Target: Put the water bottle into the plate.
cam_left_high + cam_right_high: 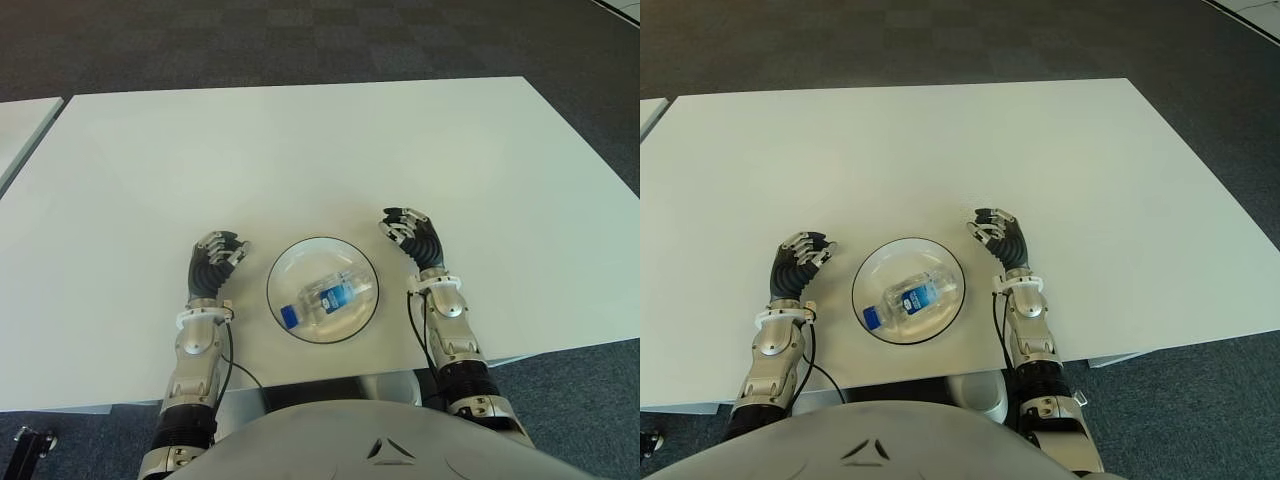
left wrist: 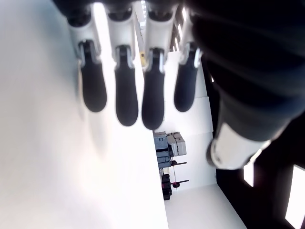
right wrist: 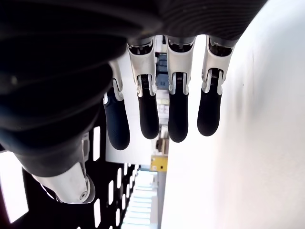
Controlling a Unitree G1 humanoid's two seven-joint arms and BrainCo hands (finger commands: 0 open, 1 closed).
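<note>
Both hands released, left hand (image 1: 215, 262) and right hand (image 1: 412, 236) flanking the plate (image 1: 283, 268) at lower centre, water bottle (image 1: 328, 297) lying inside; keep hands clear.

Head stereo pair overlooks same table (image 1: 300, 150); wrist cameras hug own fingers (image 2: 126, 100).

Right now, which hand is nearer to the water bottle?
Right, slightly. The right hand is beside the plate holding the water bottle; the left hand is opposite, marginally farther.
</note>
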